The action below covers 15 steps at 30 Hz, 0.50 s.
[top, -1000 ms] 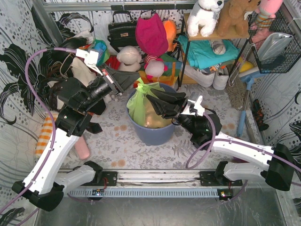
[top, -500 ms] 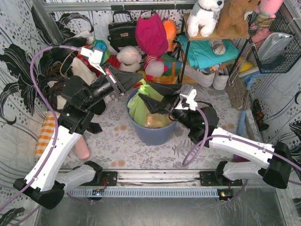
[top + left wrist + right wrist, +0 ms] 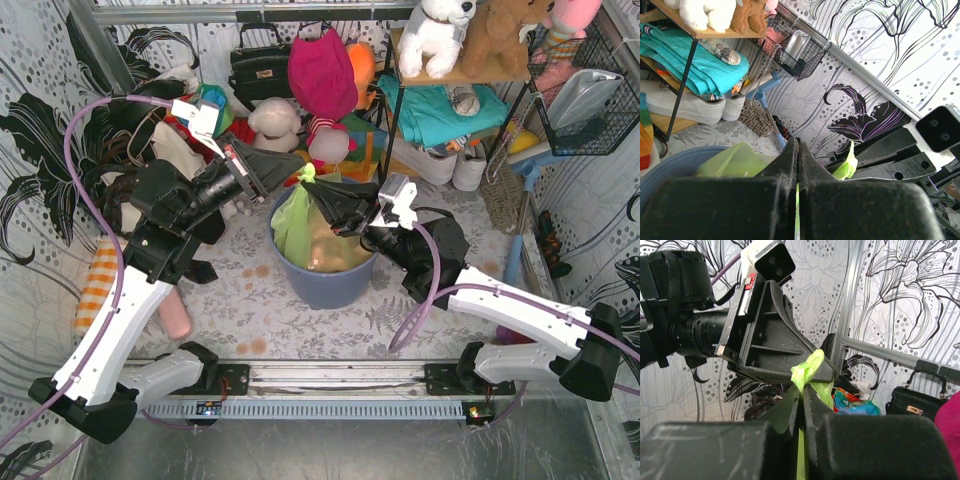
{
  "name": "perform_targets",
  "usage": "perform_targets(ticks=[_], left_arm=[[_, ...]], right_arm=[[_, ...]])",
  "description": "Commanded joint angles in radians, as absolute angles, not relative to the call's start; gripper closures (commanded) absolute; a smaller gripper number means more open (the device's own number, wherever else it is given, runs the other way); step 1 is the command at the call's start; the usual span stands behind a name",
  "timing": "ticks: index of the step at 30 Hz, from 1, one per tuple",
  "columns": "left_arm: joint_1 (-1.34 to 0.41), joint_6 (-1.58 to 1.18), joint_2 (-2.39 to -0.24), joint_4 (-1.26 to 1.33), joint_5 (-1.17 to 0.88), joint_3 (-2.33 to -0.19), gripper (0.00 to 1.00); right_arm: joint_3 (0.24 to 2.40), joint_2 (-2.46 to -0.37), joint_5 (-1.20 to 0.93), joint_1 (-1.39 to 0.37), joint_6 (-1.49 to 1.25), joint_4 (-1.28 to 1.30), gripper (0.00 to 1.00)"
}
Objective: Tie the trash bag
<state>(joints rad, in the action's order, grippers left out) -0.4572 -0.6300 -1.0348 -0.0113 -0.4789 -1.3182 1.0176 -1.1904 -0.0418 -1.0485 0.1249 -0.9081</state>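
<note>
Right hand [image 3: 316, 188] now pinches trash bag [image 3: 294, 217] top beside left hand [image 3: 299, 169].

Trash bag [image 3: 293, 218] in the bin [image 3: 322, 290]: thin, translucent green plastic, crinkled, faintly glossy. The bin itself is smooth, matt blue-grey plastic. Just above the bin, the left gripper [image 3: 796, 150] has matt black, grainy fingers [image 3: 730, 210].

One bag [image 3: 293, 218], one bin [image 3: 322, 285], two grippers: left gripper [image 3: 296, 170] and right gripper [image 3: 318, 192]. Far right: one white plush [image 3: 435, 35], one brown plush [image 3: 500, 35], one wire basket [image 3: 590, 100], two white shoes [image 3: 432, 165]. Far left: one handbag [image 3: 260, 65].
</note>
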Motion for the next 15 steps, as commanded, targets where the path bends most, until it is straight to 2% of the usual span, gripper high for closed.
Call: perform_targets(ticks=[1, 8, 15], left_arm=[[-0.453, -0.604, -1.035, 0.025, -0.481, -1.356, 1.0], [-0.453, -0.57, -1.039, 0.008, -0.444, -1.367, 1.0], [-0.453, -0.484, -1.091, -0.056, -0.373, -1.419, 1.0]], right_arm=[[1.038, -1.129, -0.03, -1.049, 0.138, -0.867, 1.0], [1.027, -1.085, -0.047, -1.049, 0.131, -0.804, 1.0], [1.156, -1.058, -0.216, -1.048, 0.069, -0.423, 1.0]])
